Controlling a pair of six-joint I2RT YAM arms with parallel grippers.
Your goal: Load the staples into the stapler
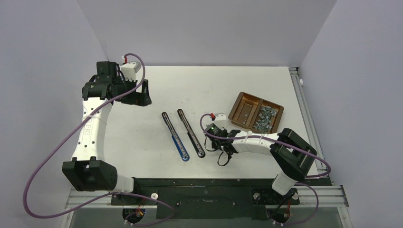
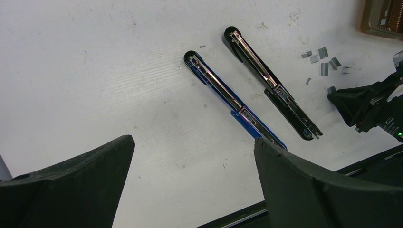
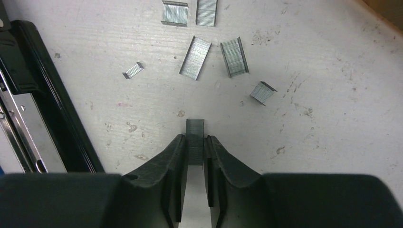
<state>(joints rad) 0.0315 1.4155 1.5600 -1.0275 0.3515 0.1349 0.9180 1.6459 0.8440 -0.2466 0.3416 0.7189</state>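
My right gripper (image 3: pixel 195 142) pinches one strip (image 3: pixel 195 127) of staples by its two sides, low on the table (image 3: pixel 309 142). The other strips (image 3: pixel 196 57) lie at 12 o'clock. I think I must lift it level, without squeezing harder, and carry it to the stapler (image 3: pixel 52 104) at 9 o'clock.

Two units, left arm (image 1: pixel 90 128) and right arm (image 1: pixel 256 141): white link shells, black joint housings, purple cables (image 1: pixel 35 171) from bases at 6 o'clock, red wrist connectors. Fitted left gripper (image 2: pixel 192 140), right gripper (image 3: pixel 195 142): matte black, wedge-shaped fingers.
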